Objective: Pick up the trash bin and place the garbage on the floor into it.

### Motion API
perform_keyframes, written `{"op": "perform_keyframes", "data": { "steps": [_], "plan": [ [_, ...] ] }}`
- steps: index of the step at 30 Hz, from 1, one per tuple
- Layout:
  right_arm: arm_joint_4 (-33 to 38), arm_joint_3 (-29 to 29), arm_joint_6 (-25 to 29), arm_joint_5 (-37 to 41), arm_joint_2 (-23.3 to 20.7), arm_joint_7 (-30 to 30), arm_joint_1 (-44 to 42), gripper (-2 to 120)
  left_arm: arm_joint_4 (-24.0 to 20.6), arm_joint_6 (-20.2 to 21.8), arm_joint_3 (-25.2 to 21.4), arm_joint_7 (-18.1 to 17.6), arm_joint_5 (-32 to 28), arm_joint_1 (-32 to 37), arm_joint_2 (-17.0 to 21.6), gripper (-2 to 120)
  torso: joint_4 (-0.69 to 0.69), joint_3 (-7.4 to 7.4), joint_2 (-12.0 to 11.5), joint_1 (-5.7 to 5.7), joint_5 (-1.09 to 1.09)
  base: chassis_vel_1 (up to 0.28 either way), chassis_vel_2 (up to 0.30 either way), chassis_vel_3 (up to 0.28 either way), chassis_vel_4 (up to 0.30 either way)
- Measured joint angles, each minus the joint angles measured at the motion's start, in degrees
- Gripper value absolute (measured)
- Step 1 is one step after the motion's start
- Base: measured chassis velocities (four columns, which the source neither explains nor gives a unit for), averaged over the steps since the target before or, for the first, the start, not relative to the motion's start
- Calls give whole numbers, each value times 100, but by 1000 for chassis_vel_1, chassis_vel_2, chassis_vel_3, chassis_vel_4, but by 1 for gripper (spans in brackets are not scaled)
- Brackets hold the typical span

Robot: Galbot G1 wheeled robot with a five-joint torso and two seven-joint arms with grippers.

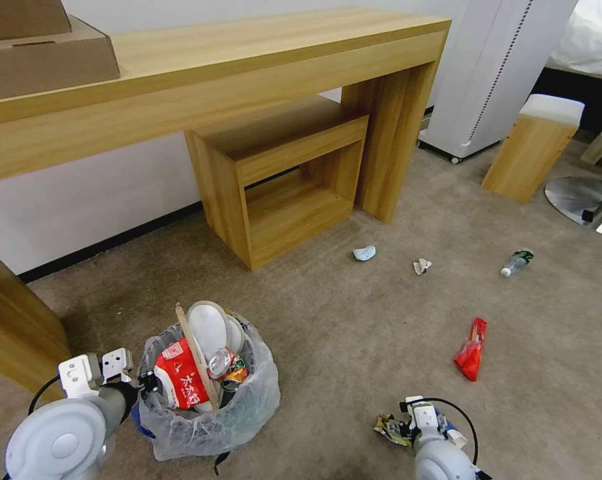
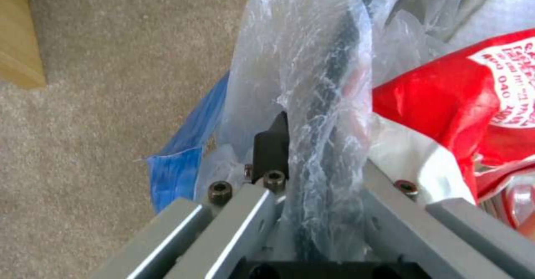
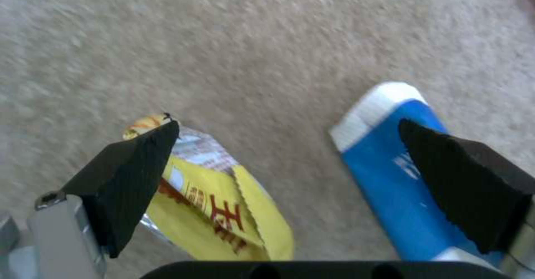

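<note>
The trash bin [image 1: 211, 407], lined with a crinkled clear bag, stands on the beige floor [image 1: 354, 333] at lower left. It holds a white slipper [image 1: 207, 327], a red wrapper [image 1: 179, 381], a wooden stick [image 1: 193, 350] and a crushed can. My left gripper [image 1: 146, 385] is shut on the bin's rim [image 2: 329, 99], pinching rim and bag. My right gripper [image 3: 290, 166] hangs open just over the carpet, a yellow wrapper [image 3: 223, 212] under one finger and a blue wrapper [image 3: 390, 166] under the other. More garbage lies beyond: a red wrapper [image 1: 471, 350], a bottle [image 1: 517, 261] and two tissue wads [image 1: 421, 266].
A long wooden desk [image 1: 247, 73] with a cube shelf [image 1: 281, 180] beneath stands along the back wall. A desk leg [image 1: 14, 327] is close by my left arm. A white appliance [image 1: 487, 73], a padded stool [image 1: 534, 147] and a chair base [image 1: 584, 200] stand at right.
</note>
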Motion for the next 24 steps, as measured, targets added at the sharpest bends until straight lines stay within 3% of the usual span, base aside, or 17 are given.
{"op": "perform_keyframes", "data": {
  "steps": [24],
  "plan": [
    [322, 49, 31, -106, 40, -37, -44, 100, 78, 0, 114, 89, 258, 10, -154, 0, 0, 0, 0, 0, 1, 0, 0, 0, 0]
  ]
}}
